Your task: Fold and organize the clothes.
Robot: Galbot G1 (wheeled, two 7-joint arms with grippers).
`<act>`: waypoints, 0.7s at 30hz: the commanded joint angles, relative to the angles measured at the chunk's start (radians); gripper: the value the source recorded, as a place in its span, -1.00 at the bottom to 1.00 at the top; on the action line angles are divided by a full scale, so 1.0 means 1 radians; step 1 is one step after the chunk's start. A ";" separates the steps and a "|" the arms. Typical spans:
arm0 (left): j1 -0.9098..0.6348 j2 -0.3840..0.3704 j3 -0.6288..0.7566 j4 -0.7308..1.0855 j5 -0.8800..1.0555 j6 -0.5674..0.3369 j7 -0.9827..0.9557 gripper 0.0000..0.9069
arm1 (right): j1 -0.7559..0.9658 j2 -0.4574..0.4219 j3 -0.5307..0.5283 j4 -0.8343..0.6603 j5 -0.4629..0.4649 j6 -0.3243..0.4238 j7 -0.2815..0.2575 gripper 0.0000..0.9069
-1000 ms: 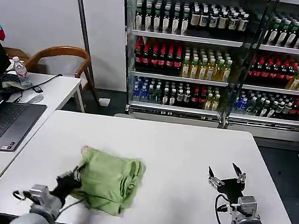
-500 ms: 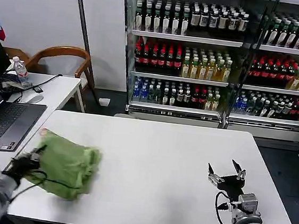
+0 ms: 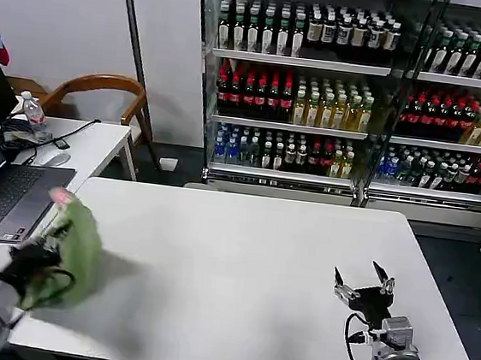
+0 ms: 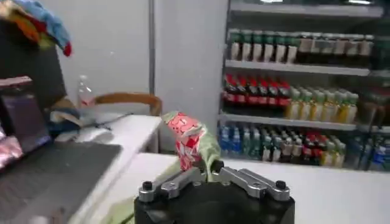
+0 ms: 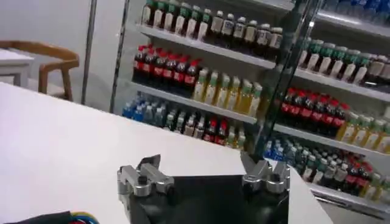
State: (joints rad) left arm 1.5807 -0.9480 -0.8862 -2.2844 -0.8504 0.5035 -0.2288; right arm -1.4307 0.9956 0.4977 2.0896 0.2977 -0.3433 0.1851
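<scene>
Swept from tabletop [image 3: 241, 257] centre out to nine o'clock, the shirt [image 3: 79, 245] is now clenched bundled in the left hand [image 3: 30, 261]; folding looks done. Right hand [image 3: 365, 283] is held released at four o'clock.

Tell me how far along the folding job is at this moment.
Done: the light green soft cloth polo shirt looks bundled into a compact fold. In hand: the left end effector grips it at the white table's left edge; red-and-white print shows between its fingers. The right end effector hovers open, idle. Left: setting it down neatly.
</scene>
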 commanded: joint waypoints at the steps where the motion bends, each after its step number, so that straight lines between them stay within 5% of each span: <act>1: -0.103 -0.252 0.915 0.031 0.620 -0.094 0.066 -0.91 | -0.043 0.006 0.023 0.010 -0.015 -0.010 0.003 1.00; 13: -0.391 -0.257 0.871 0.156 0.509 -0.060 0.051 -0.89 | -0.034 0.004 0.049 0.024 -0.017 -0.034 0.006 1.00; 21: -0.460 -0.322 0.864 0.260 0.200 -0.080 -0.046 -0.89 | -0.035 -0.009 0.091 0.032 -0.003 -0.036 0.004 1.00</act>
State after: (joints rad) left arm 1.2747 -1.1896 -0.1558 -2.1453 -0.4370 0.4488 -0.2069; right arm -1.4621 0.9890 0.5572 2.1169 0.2908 -0.3760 0.1900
